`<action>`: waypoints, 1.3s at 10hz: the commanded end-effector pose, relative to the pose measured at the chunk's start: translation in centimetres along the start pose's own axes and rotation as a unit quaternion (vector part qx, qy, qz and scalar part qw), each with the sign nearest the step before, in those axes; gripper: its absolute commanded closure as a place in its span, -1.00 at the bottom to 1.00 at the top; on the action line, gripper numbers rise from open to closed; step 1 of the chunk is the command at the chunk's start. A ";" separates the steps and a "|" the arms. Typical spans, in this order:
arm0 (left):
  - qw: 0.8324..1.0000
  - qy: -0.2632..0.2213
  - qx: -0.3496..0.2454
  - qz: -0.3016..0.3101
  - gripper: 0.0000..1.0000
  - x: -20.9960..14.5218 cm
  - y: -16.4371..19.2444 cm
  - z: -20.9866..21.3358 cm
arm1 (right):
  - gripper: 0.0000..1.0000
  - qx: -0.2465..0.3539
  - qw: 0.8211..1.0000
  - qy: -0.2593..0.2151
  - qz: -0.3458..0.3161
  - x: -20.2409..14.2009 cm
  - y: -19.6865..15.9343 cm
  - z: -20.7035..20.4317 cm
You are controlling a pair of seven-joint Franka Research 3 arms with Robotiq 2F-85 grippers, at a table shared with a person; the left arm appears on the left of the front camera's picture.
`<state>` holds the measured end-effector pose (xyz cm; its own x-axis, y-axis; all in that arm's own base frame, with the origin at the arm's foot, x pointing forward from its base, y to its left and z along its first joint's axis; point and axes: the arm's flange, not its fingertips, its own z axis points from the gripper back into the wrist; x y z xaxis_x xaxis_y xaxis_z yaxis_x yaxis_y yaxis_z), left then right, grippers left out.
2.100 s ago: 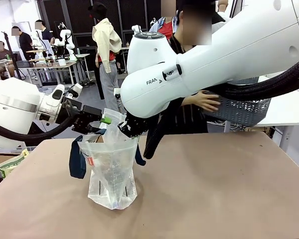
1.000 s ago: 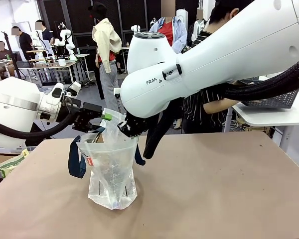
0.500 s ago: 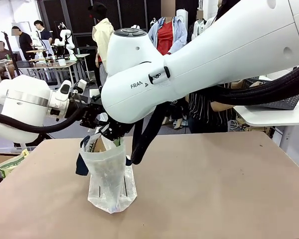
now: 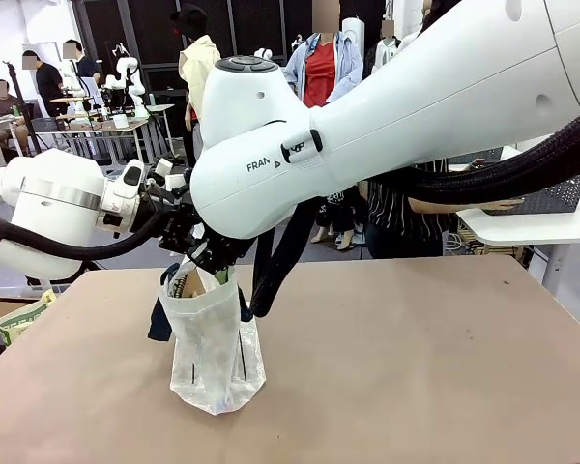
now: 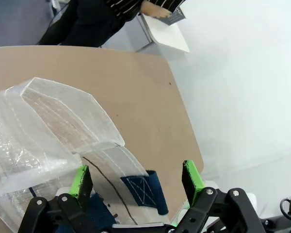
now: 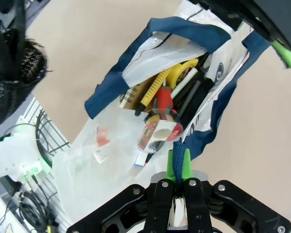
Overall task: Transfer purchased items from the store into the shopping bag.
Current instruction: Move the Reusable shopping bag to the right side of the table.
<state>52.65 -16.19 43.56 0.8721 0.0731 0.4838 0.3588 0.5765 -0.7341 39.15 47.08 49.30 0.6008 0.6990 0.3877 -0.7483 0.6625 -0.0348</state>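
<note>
Shopping bag stands upright on the tabletop, left of centre, on your near half.

Right tool: reaches across to the bag's mouth. Jaws are fully closed, with the green pads pinching one navy strap handle. The other handle arches loose over the far side of the opening.

Left tool: at the bag's rim. Jaws stand wide and the pads flank the clear plastic wall and a stitched strap end. Nothing is pinched between them.

Inside the bag you can see the purchased items: a brown spiral-bound notebook, a long yellow-and-black tool and a round red-and-white packet.

Far right, beyond the tabletop, the store basket sits on a white side table. A person's hand is at it.
</note>
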 end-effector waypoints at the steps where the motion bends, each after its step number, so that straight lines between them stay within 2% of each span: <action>1: 1.000 0.003 0.027 0.010 -0.93 0.8 -0.4 -0.6 | 1.00 -0.006 1.000 -0.005 0.025 0.6 1.0 0.0; 3: 0.998 0.002 0.058 0.016 -0.93 0.9 -0.5 -0.8 | 1.00 -0.009 0.999 -0.007 0.033 0.4 1.3 0.0; 8: 0.998 -0.016 0.068 0.010 -0.93 0.1 -1.6 0.2 | 1.00 -0.014 1.000 -0.007 0.015 0.4 0.4 0.1; 10: 0.995 -0.025 0.091 0.007 -0.93 -0.3 -2.4 1.1 | 1.00 -0.016 1.000 -0.007 0.011 0.3 0.3 0.2; 13: 0.992 -0.010 0.124 0.020 -0.93 -0.3 -2.3 1.4 | 1.00 -0.019 1.000 -0.004 0.011 0.3 0.2 0.1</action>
<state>51.35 -16.03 45.45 0.8622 0.1143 0.4936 0.2650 0.7286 -0.6316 39.06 47.19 49.58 0.5807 0.7135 0.3921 -0.7620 0.6459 -0.0468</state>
